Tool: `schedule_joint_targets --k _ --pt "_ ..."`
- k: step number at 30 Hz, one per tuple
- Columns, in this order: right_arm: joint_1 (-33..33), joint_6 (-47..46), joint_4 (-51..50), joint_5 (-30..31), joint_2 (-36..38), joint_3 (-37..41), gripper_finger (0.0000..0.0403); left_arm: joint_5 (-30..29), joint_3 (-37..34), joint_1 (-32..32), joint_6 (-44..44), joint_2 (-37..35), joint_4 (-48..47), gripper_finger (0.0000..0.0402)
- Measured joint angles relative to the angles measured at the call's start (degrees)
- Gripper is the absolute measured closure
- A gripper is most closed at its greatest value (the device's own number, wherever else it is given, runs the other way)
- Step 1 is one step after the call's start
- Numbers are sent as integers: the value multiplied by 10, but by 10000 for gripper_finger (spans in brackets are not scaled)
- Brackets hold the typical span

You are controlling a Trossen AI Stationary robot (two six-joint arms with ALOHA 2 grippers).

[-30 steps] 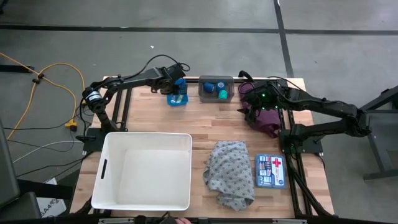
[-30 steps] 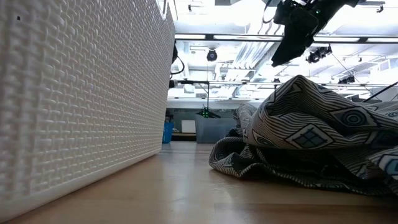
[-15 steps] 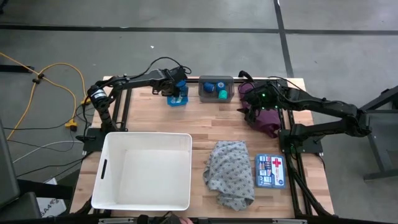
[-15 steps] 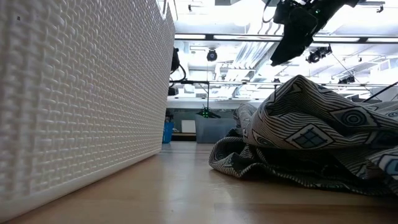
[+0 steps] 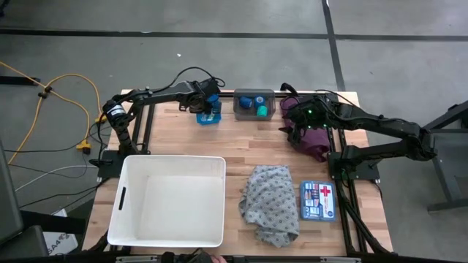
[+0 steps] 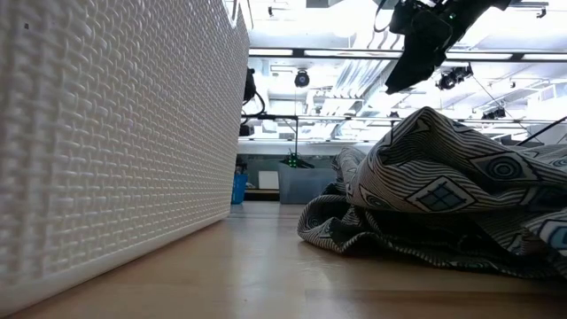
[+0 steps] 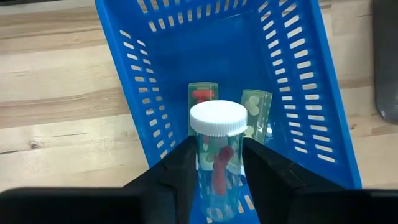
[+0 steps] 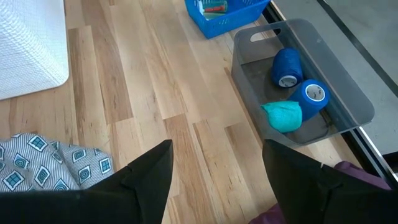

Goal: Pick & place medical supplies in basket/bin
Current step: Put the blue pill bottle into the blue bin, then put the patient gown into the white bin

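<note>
My left gripper (image 7: 219, 163) reaches down into the small blue bin (image 7: 298, 74) at the table's far edge (image 5: 209, 117). Its fingers stand slightly apart on either side of an upright clear vial with a white cap (image 7: 217, 118). Two more vials (image 7: 202, 93) lie on the bin floor. My right gripper (image 8: 217, 186) hangs open above the maroon cloth (image 5: 314, 139) at the far right, with nothing between its fingers. The grey patterned cloth (image 5: 270, 201) lies crumpled beside the white basket (image 5: 175, 158). Blue and green tape rolls (image 8: 286, 65) lie in the grey bin (image 5: 254, 104). My left gripper has one finger (image 7: 183, 177) on each side of the vial's body (image 7: 217, 174) below its cap, coming from above at a steep slant. The fingers hold the vial. The vial is above the bin floor.
A blue and white first-aid box (image 5: 317, 200) lies near the right edge beside the patterned cloth. Bare wood stretches between the bins at the far edge and the basket (image 6: 115, 133) at the near left.
</note>
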State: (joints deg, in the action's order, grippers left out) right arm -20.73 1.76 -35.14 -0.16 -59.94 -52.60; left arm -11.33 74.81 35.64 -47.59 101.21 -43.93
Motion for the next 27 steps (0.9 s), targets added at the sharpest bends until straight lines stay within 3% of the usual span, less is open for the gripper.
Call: schedule_joint_targets --k 19,27 --pt "0 0 0 0 0 0 166 2 0 0 1 -1 -1 265" --pt "0 0 1 0 0 0 166 4 0 0 2 -40 -3 265"
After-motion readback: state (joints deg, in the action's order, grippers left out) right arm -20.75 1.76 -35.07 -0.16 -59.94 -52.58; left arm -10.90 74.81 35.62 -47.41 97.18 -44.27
